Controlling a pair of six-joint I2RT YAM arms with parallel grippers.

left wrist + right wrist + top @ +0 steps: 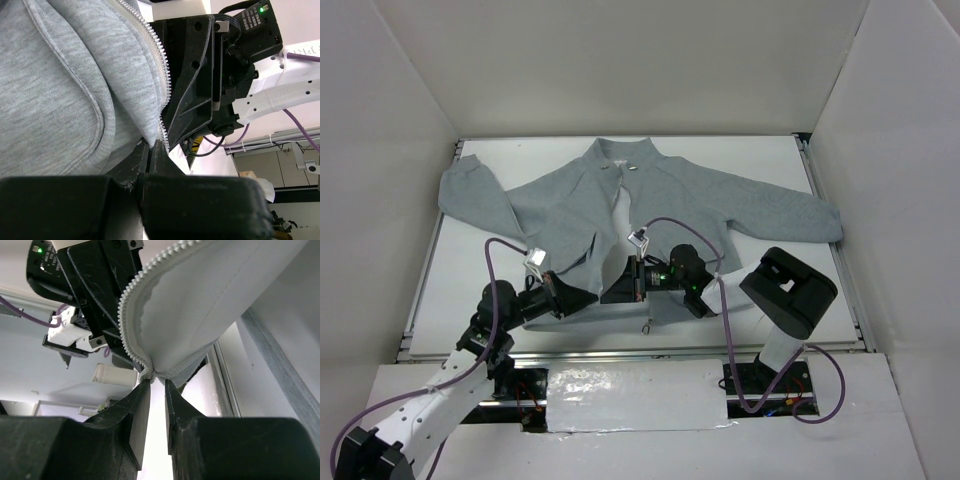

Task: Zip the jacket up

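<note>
With its sleeves [470, 195] spread to either side and its collar [620, 150] toward the far wall, the jacket [720, 200] is laid flat on the white table [450, 290], front open. Soft, finely knit grey fleece is seen, with a curved stitched pocket flap [92, 107] and a row of small pale zipper teeth [162, 65] along each front edge. The left gripper [150, 150] is clamped tight on one hem corner; the right gripper [156, 382] has its tips at the same corner. Both black grippers are set just beside each other near the table's front edge, and bare tabletop is left on either side.
</note>
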